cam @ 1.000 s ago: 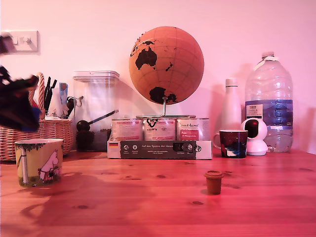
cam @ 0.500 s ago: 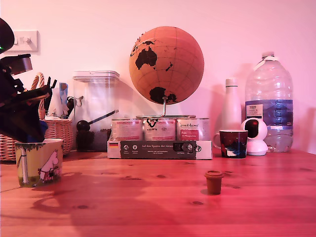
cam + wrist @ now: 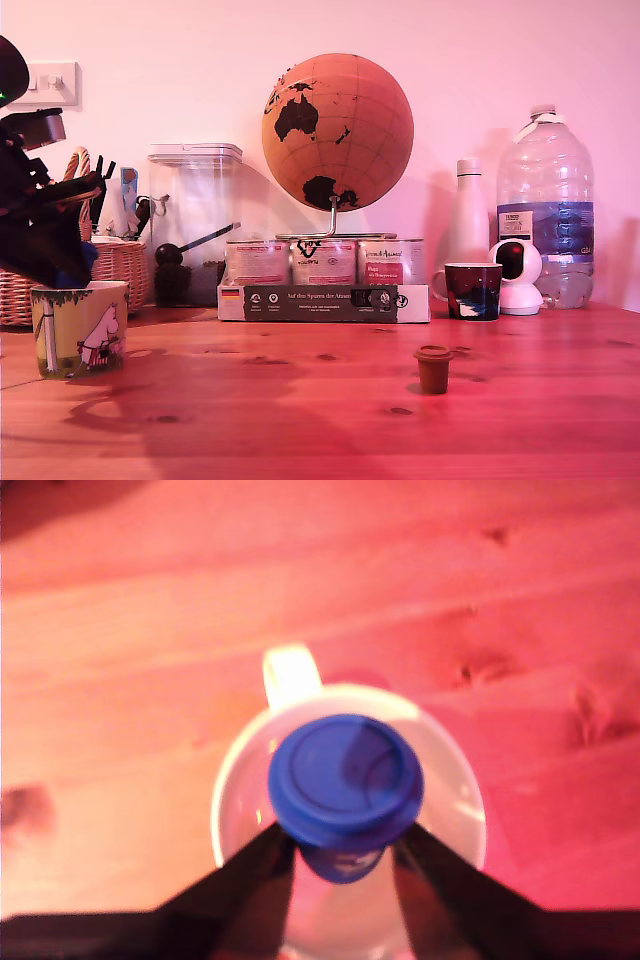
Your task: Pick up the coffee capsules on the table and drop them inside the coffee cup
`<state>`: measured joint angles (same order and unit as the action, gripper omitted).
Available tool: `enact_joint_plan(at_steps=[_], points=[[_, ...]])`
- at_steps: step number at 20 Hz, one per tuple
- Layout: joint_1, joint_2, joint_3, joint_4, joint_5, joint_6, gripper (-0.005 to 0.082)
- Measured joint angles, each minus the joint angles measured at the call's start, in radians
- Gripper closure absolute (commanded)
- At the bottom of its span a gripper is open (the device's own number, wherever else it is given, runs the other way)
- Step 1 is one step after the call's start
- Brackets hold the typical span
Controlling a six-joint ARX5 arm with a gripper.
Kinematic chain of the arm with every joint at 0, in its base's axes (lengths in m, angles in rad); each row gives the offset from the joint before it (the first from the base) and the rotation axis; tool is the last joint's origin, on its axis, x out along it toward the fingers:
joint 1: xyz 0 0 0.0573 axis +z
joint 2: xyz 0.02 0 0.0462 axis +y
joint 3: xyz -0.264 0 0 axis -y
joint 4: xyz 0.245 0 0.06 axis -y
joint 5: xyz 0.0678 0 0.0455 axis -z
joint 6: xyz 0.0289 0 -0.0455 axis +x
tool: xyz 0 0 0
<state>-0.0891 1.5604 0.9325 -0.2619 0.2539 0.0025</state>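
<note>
The coffee cup (image 3: 80, 330), a yellow-green mug with a white cartoon figure, stands at the exterior view's left. My gripper (image 3: 62, 268) hangs just above its rim, shut on the dark blue capsule (image 3: 88, 256). In the wrist view the blue capsule (image 3: 345, 780) sits between my two dark fingers (image 3: 262, 870), directly over the cup's pale inside (image 3: 235, 800). My gripper (image 3: 342, 844) holds it by its body below the flange. The brown capsule (image 3: 433, 368) stands alone on the wooden table, right of centre in the exterior view.
Along the back are a wicker basket (image 3: 120, 262), a clear jar (image 3: 195, 225), a box of tins (image 3: 323, 300) under a globe (image 3: 337, 132), a small dark mug (image 3: 472, 290), a white bottle (image 3: 468, 225), a white camera (image 3: 518, 275) and a water bottle (image 3: 545, 200).
One second ago the arm was a blur at the far left edge. It has moved right, settling over the cup with the blue capsule. It has barely moved in the last half second.
</note>
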Motion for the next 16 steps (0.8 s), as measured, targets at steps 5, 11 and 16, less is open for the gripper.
enact_joint_plan(at_steps=[5,11,16], points=[[0.0,0.0,0.001,0.0,0.002,0.0,0.0077],[-0.002,0.0,0.002,-0.001,0.006,0.0,0.0141],[-0.002,0.0,0.002,-0.007,0.003,0.0,0.0572]])
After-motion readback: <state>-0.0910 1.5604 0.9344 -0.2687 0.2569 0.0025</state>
